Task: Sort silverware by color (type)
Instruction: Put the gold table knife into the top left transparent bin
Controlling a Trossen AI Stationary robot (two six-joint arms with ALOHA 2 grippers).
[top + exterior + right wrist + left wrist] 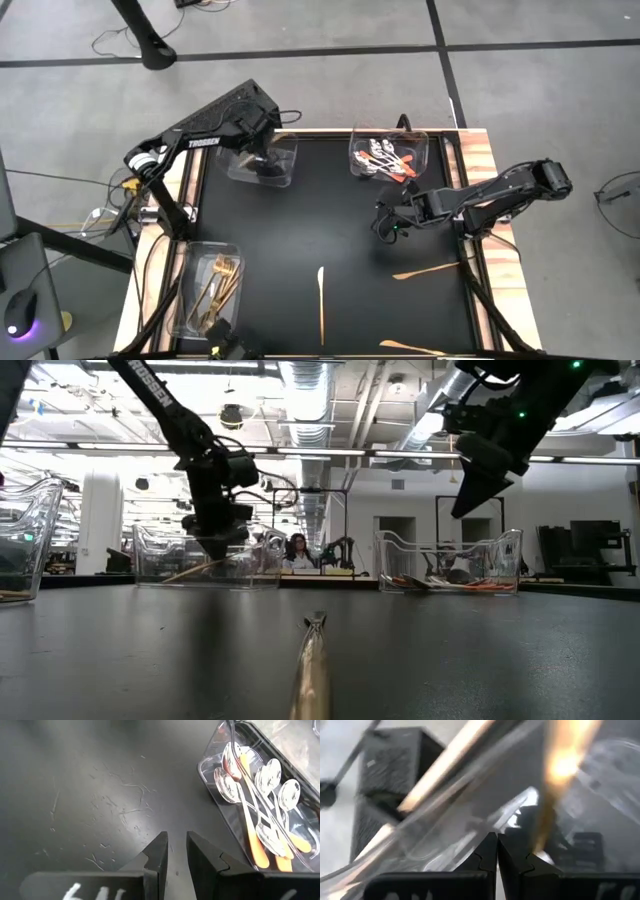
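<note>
L gripper [268, 160] pressed together in upper-left tray [285, 172], contents blurred; R gripper [176, 852] apart, empty, beside spoons [260, 810].

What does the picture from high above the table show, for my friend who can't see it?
Two dark robot arms reach over a black table. The left gripper dips into a clear tray, and the right gripper hovers near a tray of orange-handled spoons. Gold forks fill a third tray; loose gold utensils remain.
</note>
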